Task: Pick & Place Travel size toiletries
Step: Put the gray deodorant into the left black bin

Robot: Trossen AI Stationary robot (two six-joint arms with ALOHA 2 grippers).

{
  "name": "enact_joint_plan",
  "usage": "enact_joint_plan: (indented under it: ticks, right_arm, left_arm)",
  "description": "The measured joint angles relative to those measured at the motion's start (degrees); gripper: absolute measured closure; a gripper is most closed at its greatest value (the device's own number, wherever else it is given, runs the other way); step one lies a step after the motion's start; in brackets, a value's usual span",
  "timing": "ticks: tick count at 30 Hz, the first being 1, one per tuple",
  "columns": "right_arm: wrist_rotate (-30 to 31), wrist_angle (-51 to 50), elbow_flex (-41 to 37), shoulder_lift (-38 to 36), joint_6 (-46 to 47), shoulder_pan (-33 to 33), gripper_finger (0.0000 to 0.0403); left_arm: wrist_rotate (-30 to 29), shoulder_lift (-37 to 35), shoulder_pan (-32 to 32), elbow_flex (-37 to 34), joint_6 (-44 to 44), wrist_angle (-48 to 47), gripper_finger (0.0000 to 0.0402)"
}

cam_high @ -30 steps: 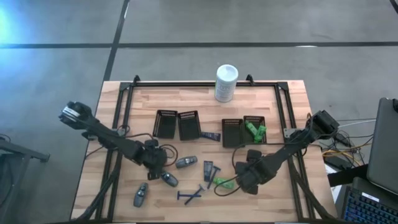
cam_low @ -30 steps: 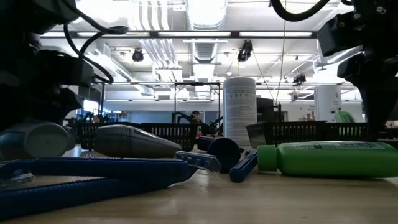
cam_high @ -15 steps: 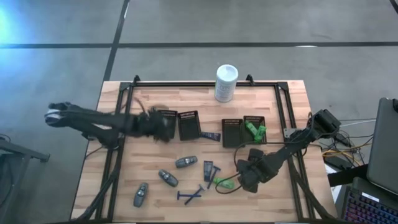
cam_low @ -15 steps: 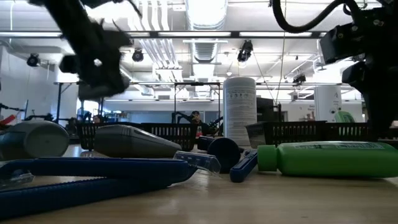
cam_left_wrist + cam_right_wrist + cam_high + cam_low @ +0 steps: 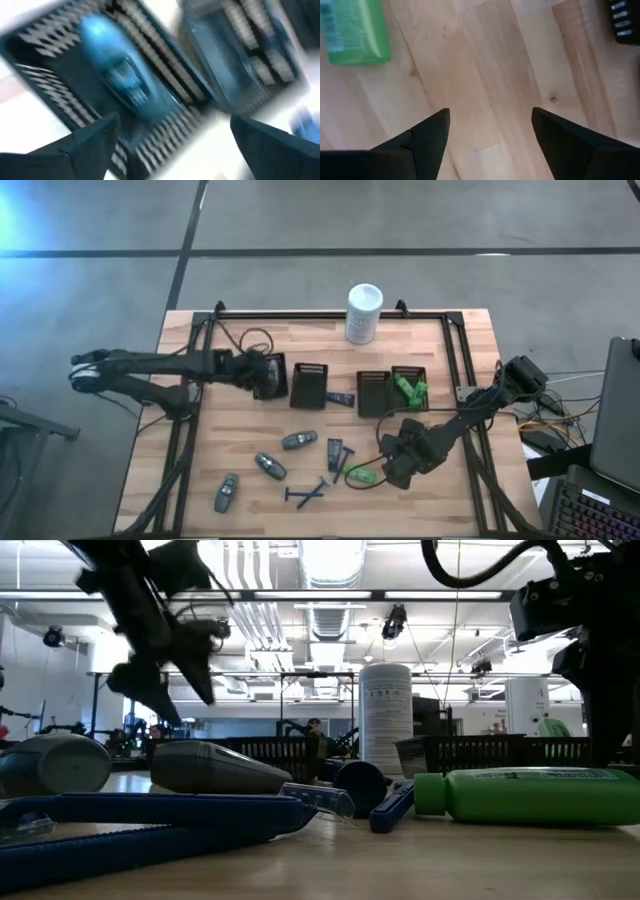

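Observation:
My left gripper (image 5: 268, 375) hangs open over the leftmost black slotted tray (image 5: 266, 390). In the left wrist view a grey oval bottle (image 5: 120, 80) lies on that tray's floor, beyond the open left gripper (image 5: 175, 117) and apart from its fingers. My right gripper (image 5: 385, 470) is open low over the table, just right of a green bottle (image 5: 362, 475) lying on its side; in the right wrist view that green bottle (image 5: 355, 32) sits past the open right gripper (image 5: 491, 111), untouched. Three more grey bottles (image 5: 299, 440) and dark blue razors (image 5: 306, 495) lie on the wood.
A second black tray (image 5: 307, 382) stands beside the left one, with two more (image 5: 373, 393) to the right; the rightmost holds green bottles (image 5: 408, 388). A white cylindrical container (image 5: 363, 313) stands at the far edge. A dark blue tube lies between the trays. Bare wood shows along the table's near edge.
My left gripper has risen from the table near the grey bottles and swung toward the far edge, ending over the leftmost tray. A grey bottle now lies in that tray. The right arm and the loose items on the table have kept still.

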Motion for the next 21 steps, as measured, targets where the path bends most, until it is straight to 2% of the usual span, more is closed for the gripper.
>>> enact_joint_plan:
  ticks: [3, 5, 7, 10, 12, 15, 17, 21]
  right_arm:
    - [0.6, 0.0, -0.4, 0.0, -1.0, 0.0, 0.0132]
    - [0.8, 0.0, -0.8, 0.0, -1.2, 0.0, 0.0134]
    - [0.8, -0.1, -1.2, 0.0, -1.3, 0.0, 0.0136]
    - [0.8, -0.1, -1.6, 0.0, -2.0, 0.0, 0.0138]
    - [0.8, 0.0, -2.1, 0.0, -3.4, 0.0, 0.0136]
    - [0.8, 0.0, -3.0, -0.6, -5.2, -0.2, 0.0127]
    - [1.0, 0.0, -3.6, -1.1, -5.8, -0.2, 0.012]
    - [1.2, 0.1, -4.2, -1.7, -7.3, -0.2, 0.0104]
  left_arm:
    - [3.6, -1.8, -9.9, 2.1, 6.2, -6.7, 0.0045]
    - [5.0, -1.7, -17.5, 3.7, 3.1, -13.9, 0.0058]
    - [8.2, -0.9, -24.4, 5.0, -6.4, -19.2, 0.0064]
    - [15.9, 0.3, -34.6, 5.9, -26.8, -19.0, 0.0063]
    - [16.2, 1.2, -41.8, 6.7, -39.7, -15.2, 0.0059]
    - [12.7, 4.3, -49.8, 7.2, -54.6, -10.4, 0.0051]
    - [13.8, 7.7, -52.9, 7.2, -60.0, -9.0, 0.0047]
    - [16.2, 15.0, -54.8, 8.8, -61.7, -3.3, 0.004]
